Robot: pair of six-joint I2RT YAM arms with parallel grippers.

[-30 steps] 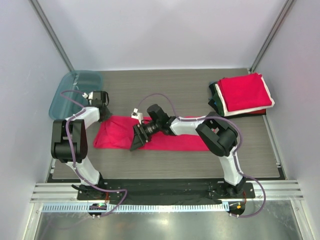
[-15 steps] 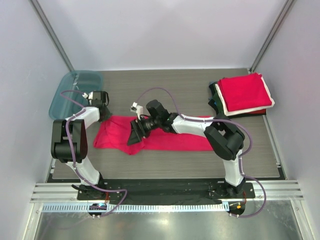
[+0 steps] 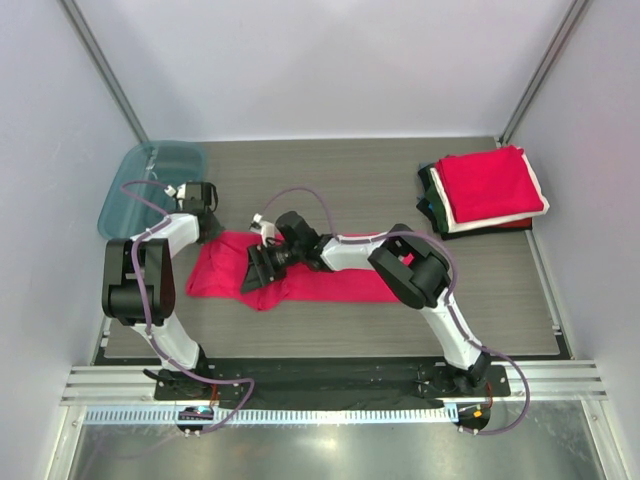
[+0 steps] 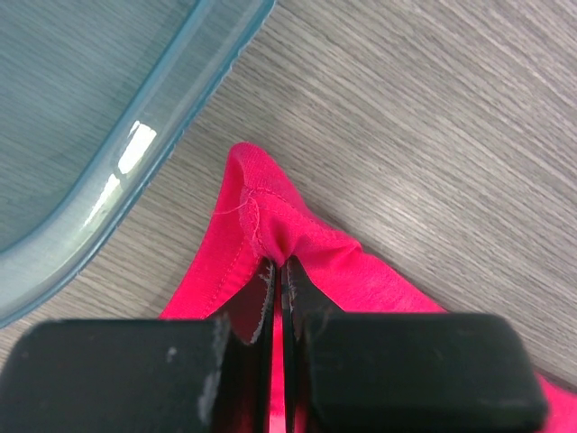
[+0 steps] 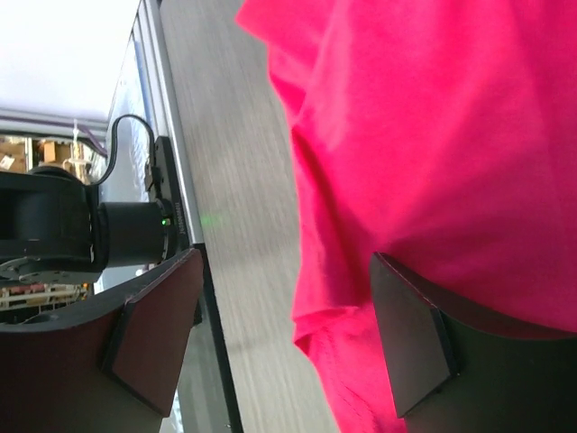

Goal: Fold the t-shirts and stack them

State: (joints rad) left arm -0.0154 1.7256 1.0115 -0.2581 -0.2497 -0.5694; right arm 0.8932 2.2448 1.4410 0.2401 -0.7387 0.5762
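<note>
A: Left hand [image 4: 281,271], status?

B: Clamped tight on a hemmed corner of the crimson t-shirt [image 3: 330,280]. The cloth bunches up just ahead of the fingertips, and the rest trails back beneath the hand. My read is that it serves as an anchor, pinning that end so the shirt cannot slide.

A: Right hand [image 3: 250,270]?

B: Spread wide, with nothing clamped. It hangs low over the shirt's left part, and red cloth lies against one finger [image 5: 410,334]. The other finger stands over the bare surface [image 3: 340,180] at the shirt's near edge. I cannot tell whether the cloth-side finger is under the fabric or resting on it.

A: Why there?

B: Judging by the pose, it is lining up to take the long edge while the far corner is held. That would let a fold go over cleanly.

A: Where does the shirt sit?

B: It is flat on the surface in a long band stretching from the left hand to well past the right hand. It is only part folded, so the stacking step is not yet reached.

A: Anything else?

B: The stack of folded shirts [image 3: 487,188] sits well beyond the right hand, out past its elbow, red on top. The teal tray [image 4: 135,171] is close ahead of the left hand, apart from the cloth.

A: Risk?

B: A thin pinch could slip if the other end gets tugged.
</note>
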